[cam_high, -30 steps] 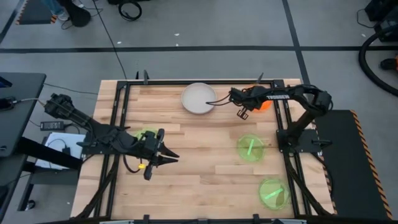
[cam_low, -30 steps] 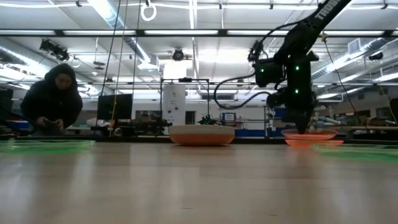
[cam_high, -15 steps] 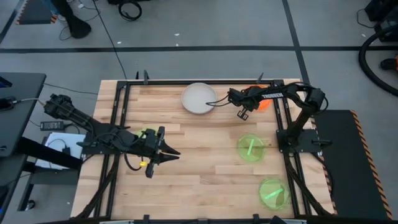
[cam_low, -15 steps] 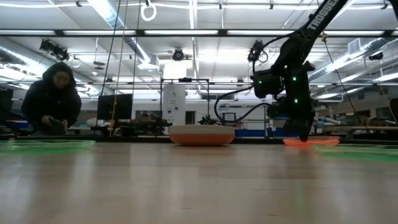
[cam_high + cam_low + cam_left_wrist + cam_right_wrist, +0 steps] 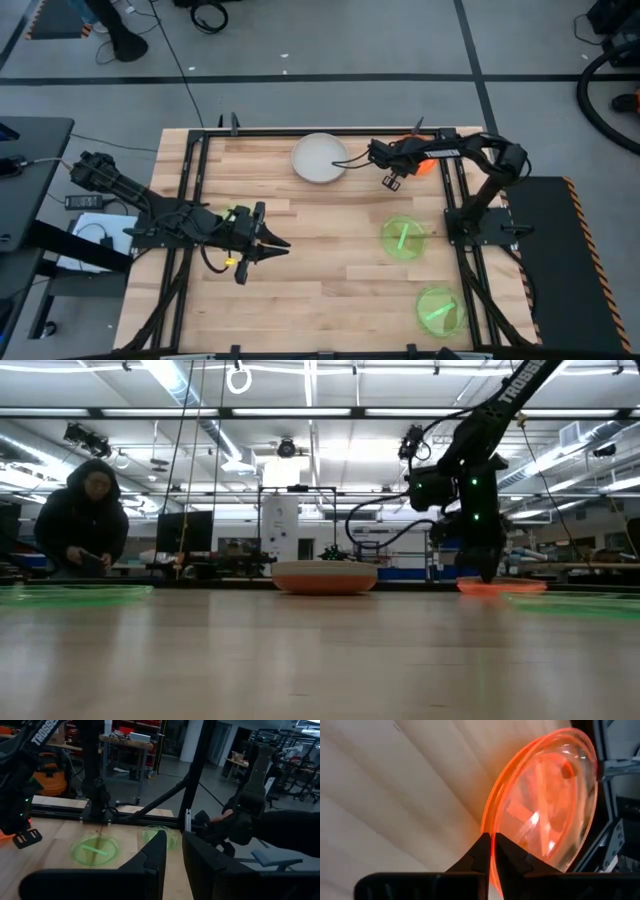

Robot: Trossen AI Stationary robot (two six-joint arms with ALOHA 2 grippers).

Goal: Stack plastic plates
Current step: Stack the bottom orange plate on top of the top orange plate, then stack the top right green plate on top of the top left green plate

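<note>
Right wrist view — right gripper (image 5: 492, 851) clenched on the orange plate's (image 5: 545, 795) near rim.

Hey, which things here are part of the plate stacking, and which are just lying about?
Part of the job: white plate; orange plate, its rim in the right hand; green plates.

Just about: person behind the table; cables on the floor.

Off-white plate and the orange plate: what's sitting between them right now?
Only the right gripper, beside the orange plate; bare wood up to the off-white plate, per the high view.
</note>
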